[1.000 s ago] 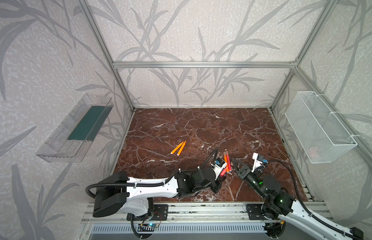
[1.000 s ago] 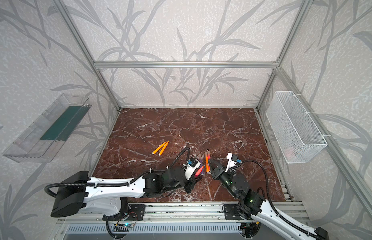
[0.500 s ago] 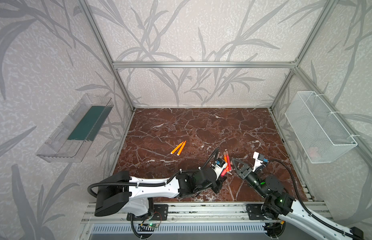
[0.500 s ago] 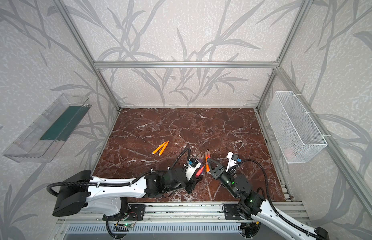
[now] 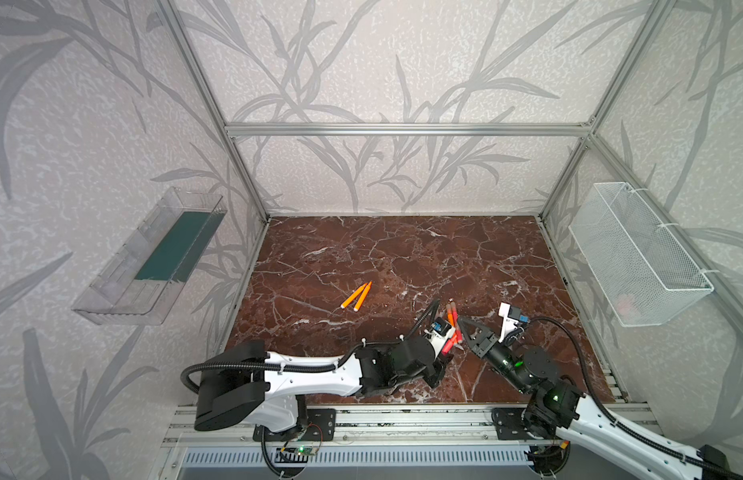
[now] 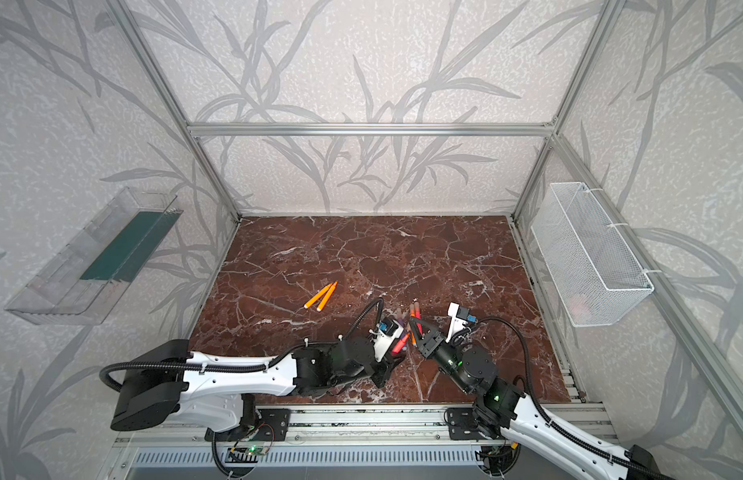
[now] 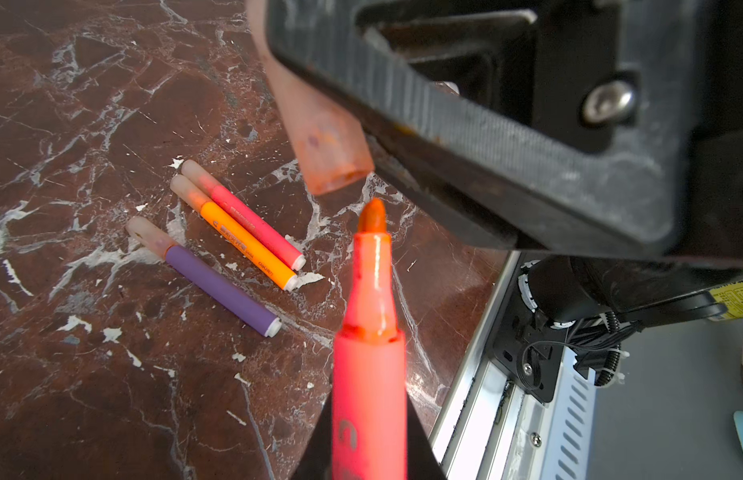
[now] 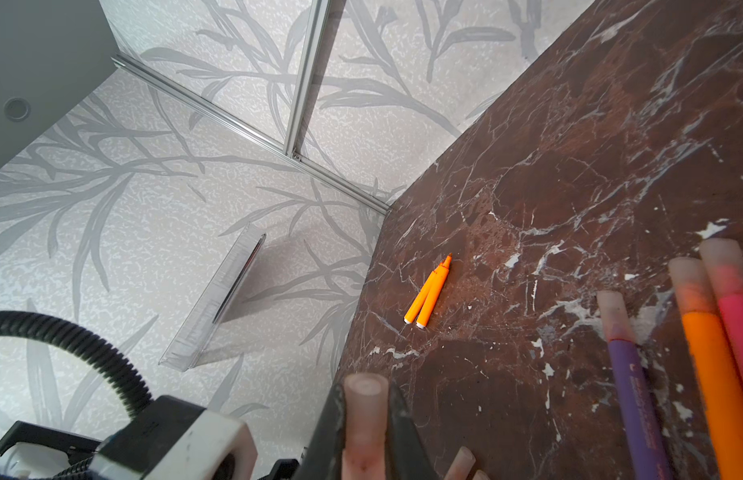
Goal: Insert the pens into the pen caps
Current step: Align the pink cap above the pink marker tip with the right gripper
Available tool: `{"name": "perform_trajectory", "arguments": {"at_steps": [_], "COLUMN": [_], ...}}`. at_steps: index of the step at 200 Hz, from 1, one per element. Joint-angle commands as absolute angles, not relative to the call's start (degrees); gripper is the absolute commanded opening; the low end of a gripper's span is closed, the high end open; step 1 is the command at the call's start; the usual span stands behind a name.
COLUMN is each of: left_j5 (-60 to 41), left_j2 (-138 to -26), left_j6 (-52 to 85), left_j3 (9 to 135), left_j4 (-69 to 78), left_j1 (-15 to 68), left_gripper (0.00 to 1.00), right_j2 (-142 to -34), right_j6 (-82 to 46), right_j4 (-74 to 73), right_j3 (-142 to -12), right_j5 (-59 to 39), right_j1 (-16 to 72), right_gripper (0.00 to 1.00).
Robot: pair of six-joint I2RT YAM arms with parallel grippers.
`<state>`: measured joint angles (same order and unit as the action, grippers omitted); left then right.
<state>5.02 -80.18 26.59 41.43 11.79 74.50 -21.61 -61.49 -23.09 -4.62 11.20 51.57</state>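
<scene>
The left end effector (image 7: 367, 457) is closed firmly on a red-pink pen (image 7: 370, 357). The pen stands in the lower middle of the left wrist frame, and its bare orange-red tip points upward. Just above this tip, a little to the left, is the open mouth of a pen cap (image 7: 326, 141). Tip and mouth are very near, but the tip is not inside.

This cap is clamped in the right end effector (image 8: 365, 395). In the right wrist view it sticks up between the two dark fingers (image 8: 403, 440) at the bottom middle of the frame. In both top views the two end effectors meet in the lower middle, over the front part of the tabletop (image 5: 403, 249).

Near them on the tabletop lie three capped pens (image 7: 237, 245), at the middle left of the left wrist frame. The pink one and the orange one touch along their length, and the purple one lies just beside them.

Further out, near the centre of both top views, lie two orange pens (image 5: 356, 296) without caps. Their tips are together and their white ends are slightly apart.
</scene>
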Motion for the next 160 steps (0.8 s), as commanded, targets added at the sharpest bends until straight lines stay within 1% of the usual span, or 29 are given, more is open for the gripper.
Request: {"name": "perform_trajectory", "arguments": {"at_steps": [1,73,138,160], "left_j5": [6.9,8.4,7.4,7.5], "left_j2": [-80.4,-79.3,-79.1,-79.0], "left_j6": [26.4,26.0,25.9,26.3], "left_j3": [43.0,42.1,42.4,41.9], "left_j4": [12.7,14.4,14.4,14.9], "left_j1": [74.8,74.8,74.8,74.8], "left_gripper": [0.00,0.00,0.00,0.00], "right_j2": [-21.2,-16.3,-17.4,-18.7], "right_j6": [-62.2,-62.8,-61.3,-61.1], "right_j4": [-25.6,-22.4,-21.9,-23.0], "right_j3": [-5.1,-3.7,-4.2,-4.7], "right_j5": [10.5,10.6,13.0,12.4], "right_j1": [51.4,51.5,51.5,51.5], "right_gripper": [0.00,0.00,0.00,0.00]}}
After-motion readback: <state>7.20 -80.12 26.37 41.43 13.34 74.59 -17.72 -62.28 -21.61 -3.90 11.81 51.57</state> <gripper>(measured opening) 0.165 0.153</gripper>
